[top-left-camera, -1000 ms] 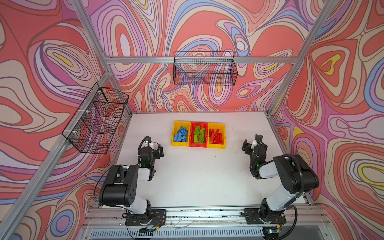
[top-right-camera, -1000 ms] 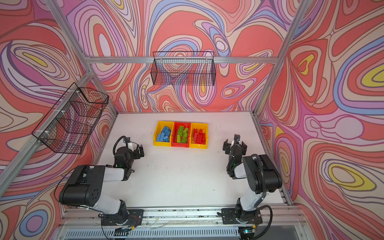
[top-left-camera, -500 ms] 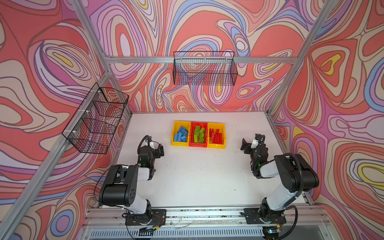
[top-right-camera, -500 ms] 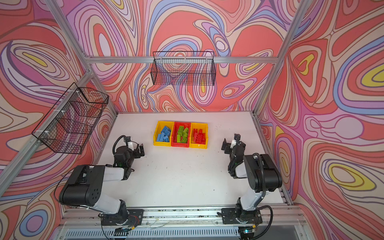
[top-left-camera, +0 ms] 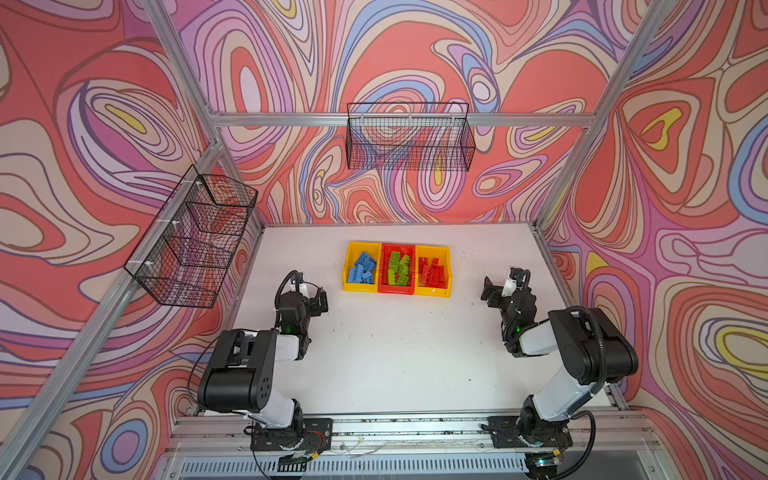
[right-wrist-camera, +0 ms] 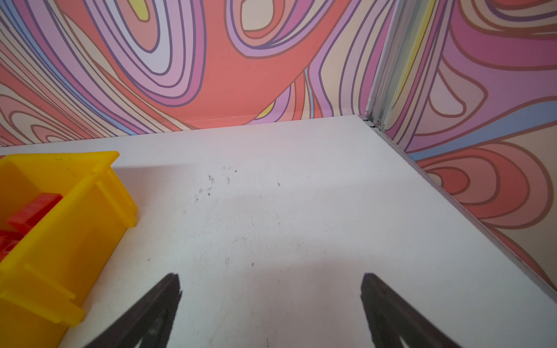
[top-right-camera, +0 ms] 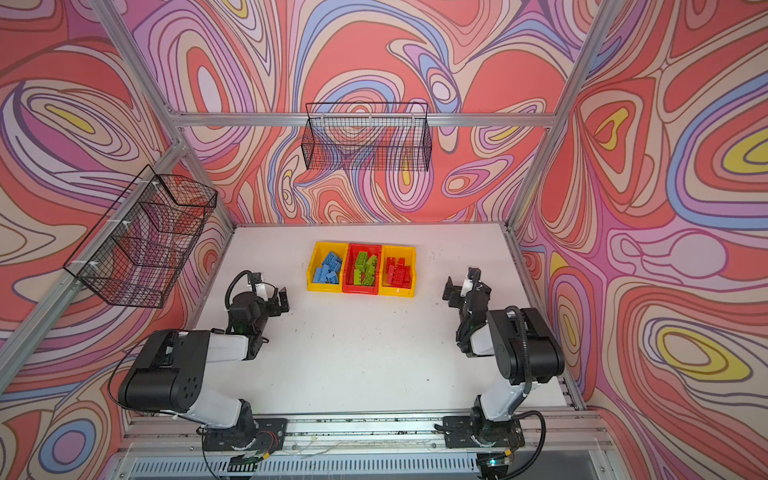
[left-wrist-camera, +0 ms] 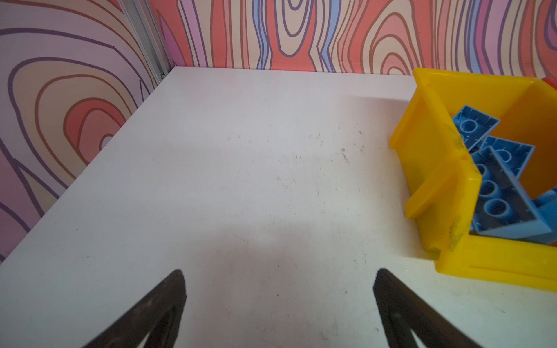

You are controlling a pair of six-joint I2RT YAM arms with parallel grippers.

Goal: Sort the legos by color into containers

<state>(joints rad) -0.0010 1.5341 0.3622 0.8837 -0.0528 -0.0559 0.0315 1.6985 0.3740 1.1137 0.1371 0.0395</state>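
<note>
Three containers stand joined in a row at the back middle of the white table. The left yellow bin (top-left-camera: 361,246) holds blue legos (top-left-camera: 360,268), the red bin (top-left-camera: 398,247) holds green legos (top-left-camera: 398,269), and the right yellow bin (top-left-camera: 433,248) holds red legos (top-left-camera: 433,272). No loose lego shows on the table. My left gripper (top-left-camera: 309,291) hovers low, left of the bins, open and empty; its wrist view shows the yellow bin (left-wrist-camera: 431,150) with blue legos (left-wrist-camera: 500,192). My right gripper (top-left-camera: 500,284) is open and empty to the right of the bins, near the yellow bin (right-wrist-camera: 60,235).
A black wire basket (top-left-camera: 409,137) hangs on the back wall and another wire basket (top-left-camera: 195,241) on the left wall. Aluminium frame posts and patterned walls close in the table's left, back and right sides. The arm bases sit on a rail at the front edge.
The right gripper has turned a little toward the bins and shifted slightly left. The left arm has barely moved. Both grippers have stayed open.
</note>
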